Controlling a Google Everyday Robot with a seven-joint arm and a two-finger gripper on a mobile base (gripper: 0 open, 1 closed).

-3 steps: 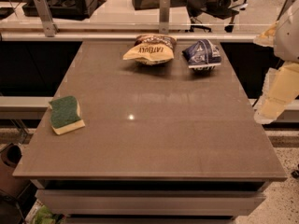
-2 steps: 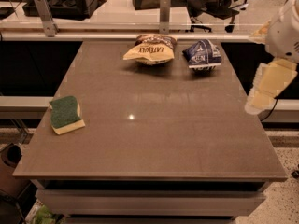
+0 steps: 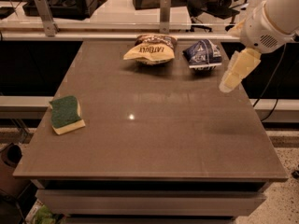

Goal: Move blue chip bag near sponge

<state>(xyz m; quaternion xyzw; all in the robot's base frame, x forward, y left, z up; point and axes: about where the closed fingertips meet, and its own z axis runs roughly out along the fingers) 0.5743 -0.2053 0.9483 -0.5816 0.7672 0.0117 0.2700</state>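
Note:
The blue chip bag [image 3: 202, 54] lies crumpled at the far right of the brown table [image 3: 154, 139]. The sponge [image 3: 66, 114], green on top with a pale yellow base, lies near the table's left edge. My gripper [image 3: 232, 78] hangs from the white arm [image 3: 273, 20] above the table's right side, just right of and a little nearer than the blue chip bag. It holds nothing.
A yellow-and-brown chip bag [image 3: 150, 49] lies at the far middle, left of the blue bag. A rail with metal posts [image 3: 164, 7] runs behind the table. Desks and chairs stand beyond it.
My arm and gripper have moved left and slightly down, from beyond the table's right edge to over its right side, closer to the blue chip bag. The objects have not moved.

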